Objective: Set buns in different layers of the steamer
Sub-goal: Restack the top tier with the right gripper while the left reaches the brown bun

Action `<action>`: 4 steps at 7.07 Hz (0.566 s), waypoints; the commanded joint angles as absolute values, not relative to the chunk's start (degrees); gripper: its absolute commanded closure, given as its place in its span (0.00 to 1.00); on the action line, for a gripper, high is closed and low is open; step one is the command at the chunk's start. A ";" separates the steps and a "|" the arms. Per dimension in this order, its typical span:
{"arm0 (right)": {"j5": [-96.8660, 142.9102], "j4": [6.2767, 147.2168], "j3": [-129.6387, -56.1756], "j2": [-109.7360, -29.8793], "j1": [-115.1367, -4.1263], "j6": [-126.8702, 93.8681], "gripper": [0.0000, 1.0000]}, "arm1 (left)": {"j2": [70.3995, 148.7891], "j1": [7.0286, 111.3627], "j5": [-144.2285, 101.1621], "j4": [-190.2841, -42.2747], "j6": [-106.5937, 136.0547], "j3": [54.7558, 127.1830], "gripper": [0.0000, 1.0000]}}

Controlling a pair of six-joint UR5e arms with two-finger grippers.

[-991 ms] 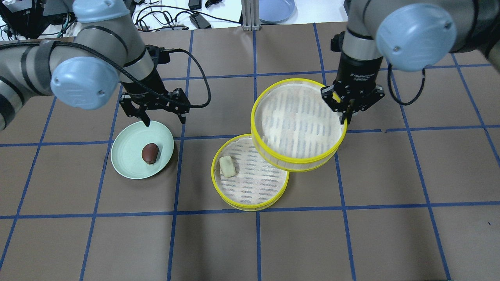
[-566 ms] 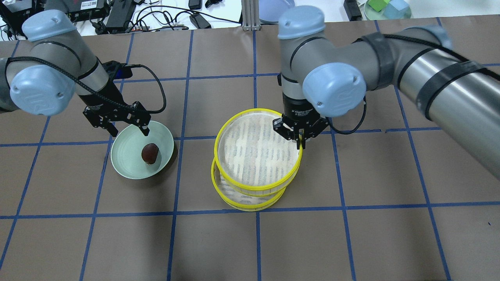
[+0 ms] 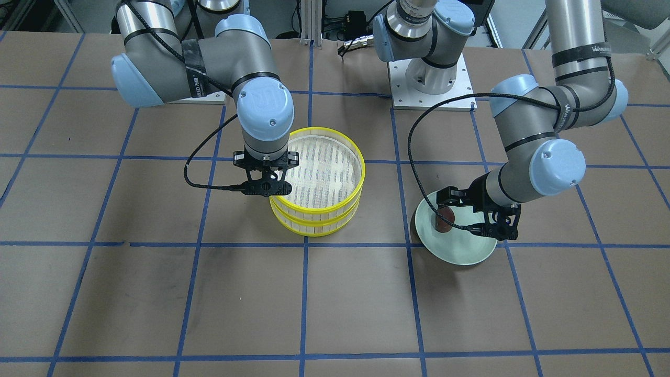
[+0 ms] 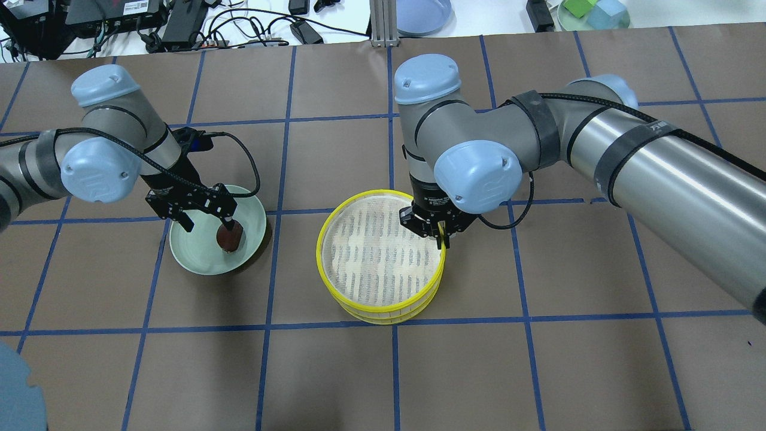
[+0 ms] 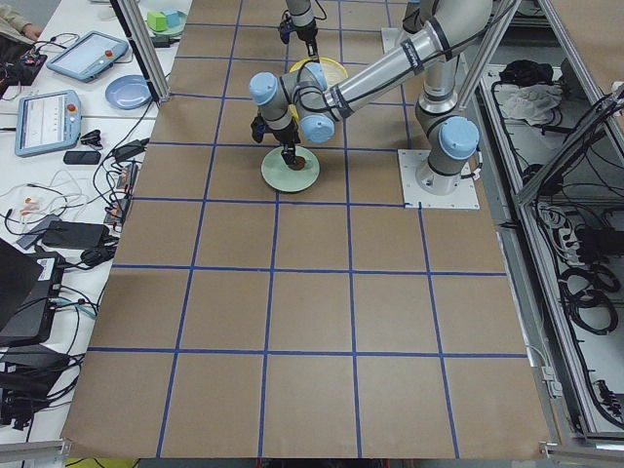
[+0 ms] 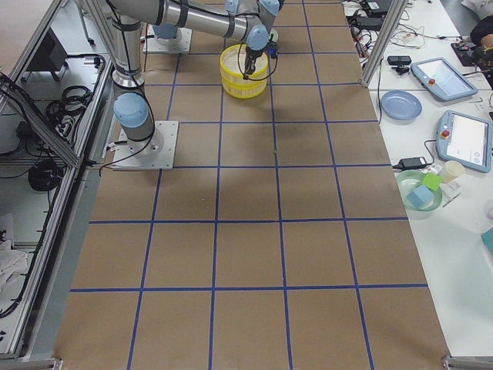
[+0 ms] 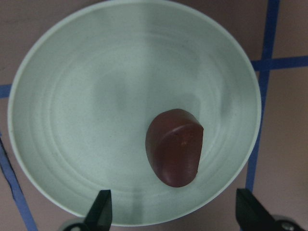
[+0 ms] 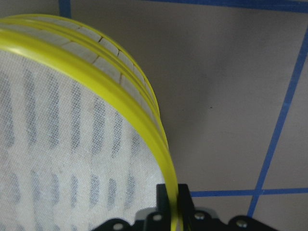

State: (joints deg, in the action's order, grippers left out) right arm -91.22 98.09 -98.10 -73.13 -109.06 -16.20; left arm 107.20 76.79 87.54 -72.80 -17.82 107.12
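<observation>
Upper tray (image 4: 371, 263) sat nearly square on lower tray (image 4: 389, 319), no longer offset. Right tool (image 4: 443, 239) stayed clamped on its yellow rim. Reddish-brown bun (image 4: 229, 239) lay on green plate (image 4: 191, 257). Left tool (image 4: 209, 227), wide open, had dropped close over it.

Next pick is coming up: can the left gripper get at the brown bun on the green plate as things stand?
Probably yes. The left gripper hangs open over the green plate. The brown bun lies alone there, just ahead of its fingertips, and nothing covers it.
</observation>
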 commanded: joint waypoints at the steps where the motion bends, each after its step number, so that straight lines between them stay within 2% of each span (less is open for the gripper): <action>1: -91.23 99.40 -98.17 -72.51 -109.16 -16.35 1.00 | 109.94 76.90 87.28 -69.98 -17.84 107.32 0.09; 2: -91.49 99.49 -98.17 -72.25 -109.16 -16.43 0.97 | 110.91 76.99 85.71 -66.83 -17.93 107.31 0.09; 3: -91.84 99.32 -98.17 -72.33 -109.16 -16.44 0.42 | 111.00 77.51 85.35 -66.88 -18.45 107.58 0.23; 4: -92.02 99.32 -98.09 -72.60 -109.16 -16.35 0.00 | 111.09 78.39 85.78 -66.88 -18.72 107.67 0.39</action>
State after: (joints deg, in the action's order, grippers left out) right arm -91.74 99.33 -98.16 -72.43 -109.16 -16.40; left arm 110.84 77.55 85.75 -67.30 -18.34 107.52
